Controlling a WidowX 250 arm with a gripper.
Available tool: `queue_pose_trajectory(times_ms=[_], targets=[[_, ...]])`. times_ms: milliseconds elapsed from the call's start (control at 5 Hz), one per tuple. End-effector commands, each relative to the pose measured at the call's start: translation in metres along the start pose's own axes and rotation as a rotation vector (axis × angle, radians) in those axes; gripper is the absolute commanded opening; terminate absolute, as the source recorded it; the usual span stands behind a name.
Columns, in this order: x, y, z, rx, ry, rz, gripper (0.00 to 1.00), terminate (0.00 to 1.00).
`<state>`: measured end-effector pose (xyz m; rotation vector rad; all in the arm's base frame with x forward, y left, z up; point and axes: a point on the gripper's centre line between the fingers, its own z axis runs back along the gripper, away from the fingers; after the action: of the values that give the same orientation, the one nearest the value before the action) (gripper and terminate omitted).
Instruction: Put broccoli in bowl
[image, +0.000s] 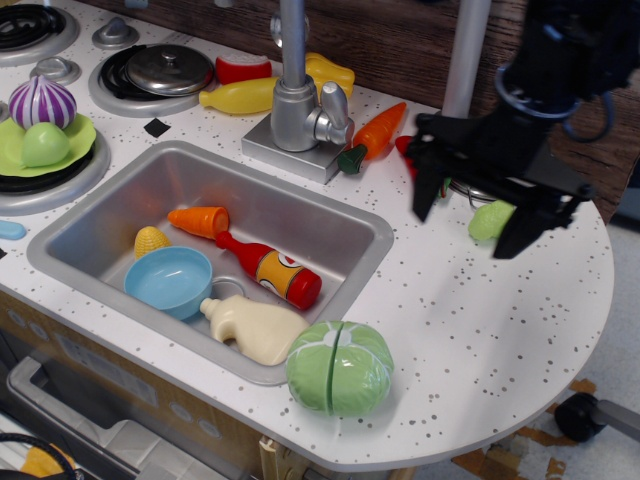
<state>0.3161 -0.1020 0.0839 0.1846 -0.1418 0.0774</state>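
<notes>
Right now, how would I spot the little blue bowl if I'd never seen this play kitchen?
Find the steel sink sunk into the speckled counter. The bowl sits inside it at the near left, with a yellow corn piece just behind and a cream bottle to its right. It is the only light-blue, round, open dish in the sink.

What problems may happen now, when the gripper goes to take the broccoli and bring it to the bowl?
The broccoli lies close to the steel pot, so the open gripper may knock the pot or push the broccoli away. The bowl sits in the crowded sink; a drop may miss it.
</notes>
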Motion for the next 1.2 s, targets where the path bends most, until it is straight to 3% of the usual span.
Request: queue_pose_trajectory(times_ms=[0, 200, 400, 1000], targets=[[0.038, -0.011, -0.003, -0.035, -0.102, 0.009, 1.00, 0.00], [0.057, -0.015, -0.009, -0.072, -0.104, -0.025, 1.00, 0.00], [0.073, -0.015, -0.026, -0.080, -0.155, -0.081, 1.00, 0.00], [0.095, -0.019, -0.064, -0.179, -0.180, -0.122, 1.00, 0.00]])
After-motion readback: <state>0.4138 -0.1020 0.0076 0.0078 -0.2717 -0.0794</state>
